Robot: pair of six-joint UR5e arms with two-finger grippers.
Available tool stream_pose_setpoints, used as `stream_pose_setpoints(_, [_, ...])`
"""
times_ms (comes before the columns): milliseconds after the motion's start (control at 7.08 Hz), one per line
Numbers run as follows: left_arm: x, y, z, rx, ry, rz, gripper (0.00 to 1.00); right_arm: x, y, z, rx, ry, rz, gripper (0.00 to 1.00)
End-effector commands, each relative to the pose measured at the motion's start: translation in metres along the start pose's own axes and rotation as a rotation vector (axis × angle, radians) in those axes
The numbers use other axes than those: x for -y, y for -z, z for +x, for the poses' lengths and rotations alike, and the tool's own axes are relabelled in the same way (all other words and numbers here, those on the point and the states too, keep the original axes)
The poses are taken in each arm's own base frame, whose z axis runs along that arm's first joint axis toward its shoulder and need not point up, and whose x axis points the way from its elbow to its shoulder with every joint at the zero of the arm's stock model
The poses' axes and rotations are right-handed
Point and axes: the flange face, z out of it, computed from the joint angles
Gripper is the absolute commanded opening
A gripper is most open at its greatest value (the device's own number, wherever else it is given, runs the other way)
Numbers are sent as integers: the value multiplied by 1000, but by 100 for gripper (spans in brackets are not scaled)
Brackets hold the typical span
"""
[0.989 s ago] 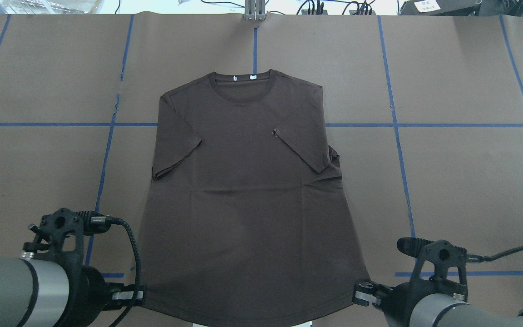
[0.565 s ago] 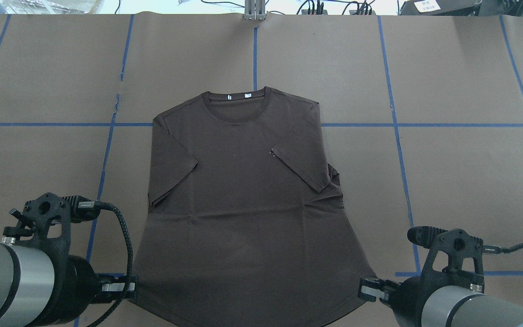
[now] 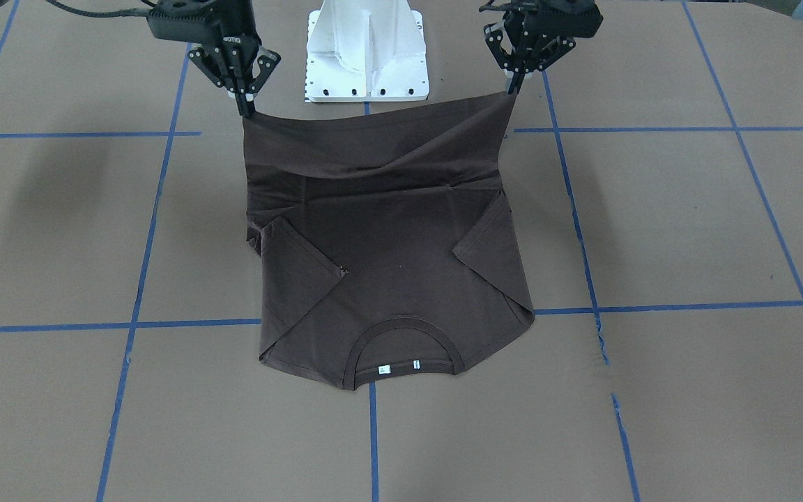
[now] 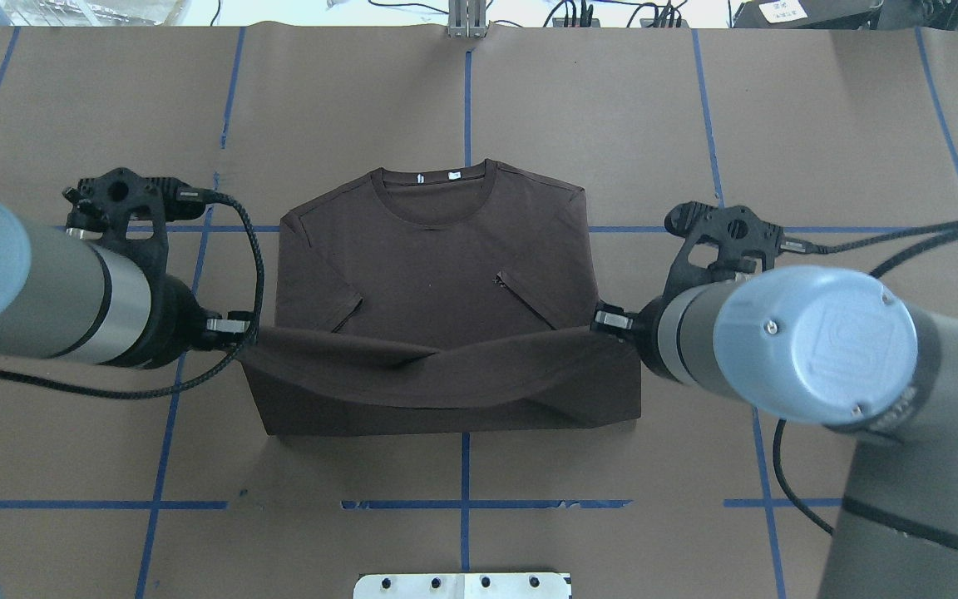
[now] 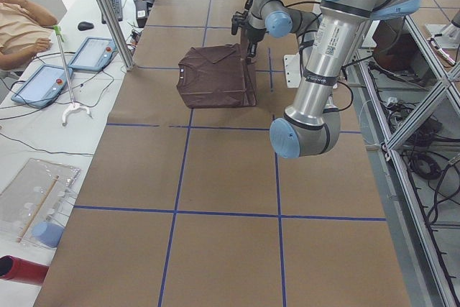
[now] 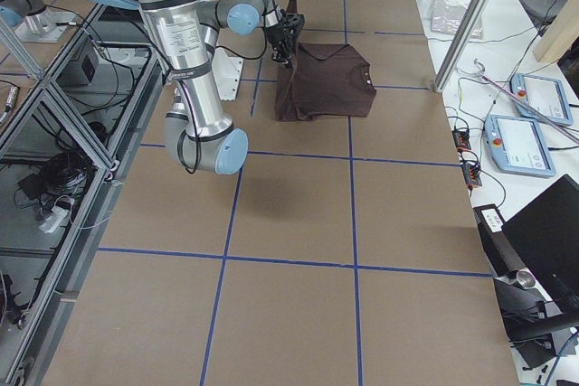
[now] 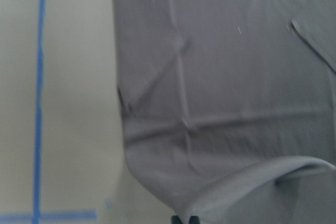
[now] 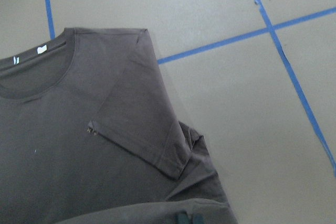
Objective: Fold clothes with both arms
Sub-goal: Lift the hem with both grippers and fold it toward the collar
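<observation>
Left gripper [image 4: 232, 324] and right gripper [image 4: 606, 319], both black two-finger claws, are pinched closed on the two hem corners of the dark brown short-sleeved T-shirt [image 4: 437, 266]. The hem hangs raised between them, above the shirt's lower body. The collar and sleeves lie flat on the brown paper-covered table [image 4: 845, 141]. To fold well, they should probably travel toward the collar together, hem taut and level, landing it square below the neckline. The small white neck tags [image 4: 453, 175] are too small to read.

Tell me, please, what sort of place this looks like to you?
Most likely a robotics lab or data-collection cell: the left arm and right arm hold a T-shirt over a paper-covered table gridded with blue tape, with pendants and a seated operator alongside.
</observation>
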Motion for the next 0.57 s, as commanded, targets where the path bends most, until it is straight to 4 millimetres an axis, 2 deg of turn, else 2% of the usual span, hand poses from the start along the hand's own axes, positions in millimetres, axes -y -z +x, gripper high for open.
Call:
stream_pose_setpoints(0, [64, -50, -8, 46, 5, 54, 0, 74, -48, -10, -20, -19, 44, 0])
stream_pose_setpoints(141, [90, -83, -17, 55, 22, 75, 0, 93, -84, -22, -2, -32, 57, 0])
stream_pose_setpoints(424, [132, -160, -27, 51, 13, 100, 0, 115, -154, -50, -8, -41, 67, 0])
